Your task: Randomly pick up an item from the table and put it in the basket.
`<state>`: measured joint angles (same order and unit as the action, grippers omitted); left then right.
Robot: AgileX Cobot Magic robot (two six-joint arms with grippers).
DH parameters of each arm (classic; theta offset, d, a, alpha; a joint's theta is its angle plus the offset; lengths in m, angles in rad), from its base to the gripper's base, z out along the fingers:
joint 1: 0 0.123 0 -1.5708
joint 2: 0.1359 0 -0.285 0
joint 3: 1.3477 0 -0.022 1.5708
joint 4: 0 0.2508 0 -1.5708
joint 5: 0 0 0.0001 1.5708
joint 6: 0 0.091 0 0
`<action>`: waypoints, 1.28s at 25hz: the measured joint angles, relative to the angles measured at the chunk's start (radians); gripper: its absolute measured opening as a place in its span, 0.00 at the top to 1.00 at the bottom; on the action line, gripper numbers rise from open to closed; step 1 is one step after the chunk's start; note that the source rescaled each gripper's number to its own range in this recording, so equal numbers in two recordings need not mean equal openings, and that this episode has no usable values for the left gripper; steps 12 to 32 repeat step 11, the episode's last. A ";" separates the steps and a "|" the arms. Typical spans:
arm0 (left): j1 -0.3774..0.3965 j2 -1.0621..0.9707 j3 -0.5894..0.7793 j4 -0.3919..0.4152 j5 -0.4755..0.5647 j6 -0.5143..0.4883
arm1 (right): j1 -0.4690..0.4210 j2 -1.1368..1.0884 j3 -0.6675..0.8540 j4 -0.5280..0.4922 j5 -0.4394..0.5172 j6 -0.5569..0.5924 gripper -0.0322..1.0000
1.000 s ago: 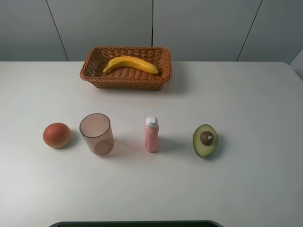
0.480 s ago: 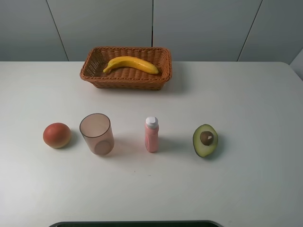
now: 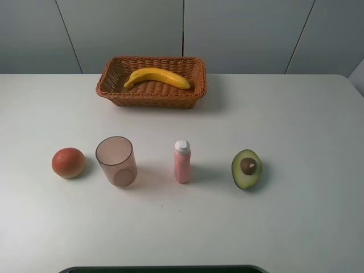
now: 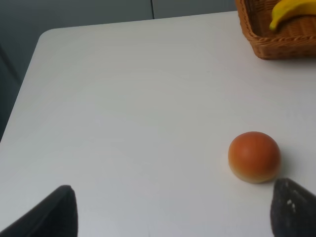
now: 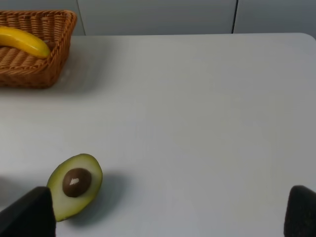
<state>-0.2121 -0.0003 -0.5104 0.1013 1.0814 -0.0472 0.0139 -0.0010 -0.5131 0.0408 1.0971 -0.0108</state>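
The yellow banana (image 3: 157,77) lies inside the orange-brown wicker basket (image 3: 151,96) at the back of the white table (image 3: 296,114). Its tip also shows in the left wrist view (image 4: 291,12) and in the right wrist view (image 5: 22,41), inside the basket (image 4: 276,42) (image 5: 34,69). Neither arm shows in the exterior high view. My left gripper (image 4: 173,217) is open, its fingertips (image 4: 54,215) spread wide near the table's front left. My right gripper (image 5: 168,217) is open and empty, its fingertips (image 5: 301,212) wide apart, well above the table's front right.
A row stands across the middle of the table: a round red-orange fruit (image 3: 68,162) (image 4: 254,156), a translucent pinkish-brown cup (image 3: 116,161), a small pink bottle with a white cap (image 3: 182,162), and a halved green avocado with a brown pit (image 3: 246,169) (image 5: 75,185).
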 joint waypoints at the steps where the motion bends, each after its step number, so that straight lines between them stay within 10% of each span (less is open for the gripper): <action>1: 0.000 0.000 0.000 0.000 0.000 0.000 | -0.002 0.000 0.000 0.000 0.000 0.000 0.00; 32: 0.000 0.000 0.000 0.000 0.000 0.000 | -0.002 0.000 0.000 0.000 0.000 0.000 0.00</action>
